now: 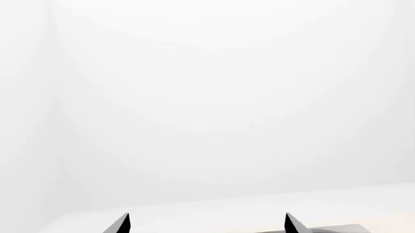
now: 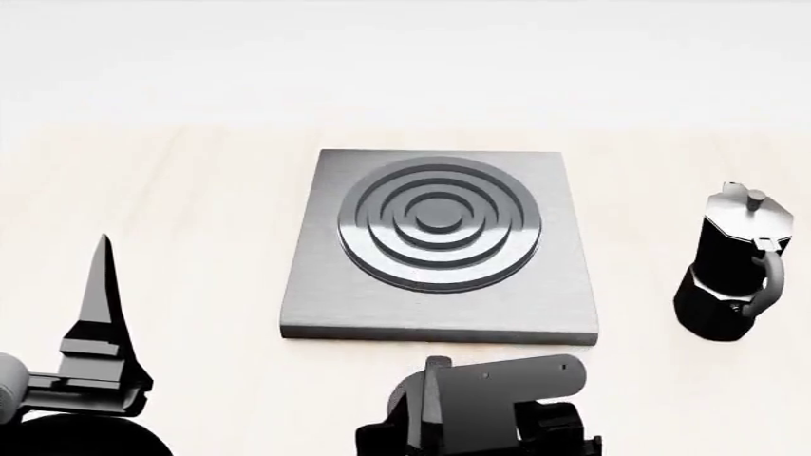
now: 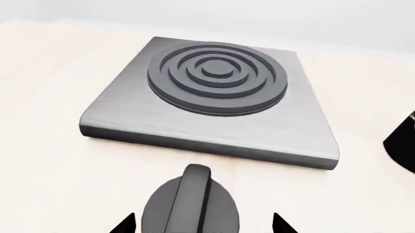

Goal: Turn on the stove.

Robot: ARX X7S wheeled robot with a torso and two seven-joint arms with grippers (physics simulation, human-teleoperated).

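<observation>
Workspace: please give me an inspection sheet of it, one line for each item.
Surface: pale table, bare around the stove.
Job's things: stove lies flat, rings in its middle; knob stands on the table in front of its near edge, ridge upright.
Clutter: black moka pot stands upright at the stove's right, apart from it.
Grippers: right gripper open, fingertips either side of the knob, not closed on it; left gripper open, holding nothing, pointed at the white wall.
Cables: nothing seen.
Surroundings: plain white wall.
</observation>
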